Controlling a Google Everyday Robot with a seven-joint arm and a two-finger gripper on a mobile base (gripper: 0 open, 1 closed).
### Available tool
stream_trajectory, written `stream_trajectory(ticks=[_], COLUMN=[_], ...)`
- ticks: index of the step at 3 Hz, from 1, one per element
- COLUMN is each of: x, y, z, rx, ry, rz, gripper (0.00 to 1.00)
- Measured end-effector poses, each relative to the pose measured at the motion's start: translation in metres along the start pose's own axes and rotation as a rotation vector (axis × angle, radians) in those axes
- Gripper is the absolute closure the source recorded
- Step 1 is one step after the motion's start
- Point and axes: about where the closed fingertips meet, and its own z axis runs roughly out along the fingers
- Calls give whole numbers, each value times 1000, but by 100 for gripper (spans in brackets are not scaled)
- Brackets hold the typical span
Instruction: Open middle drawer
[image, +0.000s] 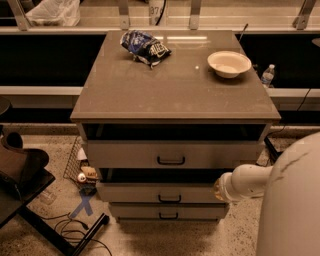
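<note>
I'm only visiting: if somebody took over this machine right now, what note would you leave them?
The gripper is at the end of the white arm, low beside the right end of the wide grey-beige middle drawer.
The drawer's small black bar handle sits at centre, apart from the gripper and not held.
Done: nothing certain; how far out the drawer sits is unclear.
Left: reach the handle, grasp it, pull the drawer out.
</note>
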Motion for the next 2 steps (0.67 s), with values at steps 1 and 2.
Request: stream_trajectory(ticks=[1, 2], x=[-1, -1], y=[1, 1], z=[1, 1], rx=[-1, -2], ry=[-1, -1], rz=[-1, -2], gripper=[27, 4])
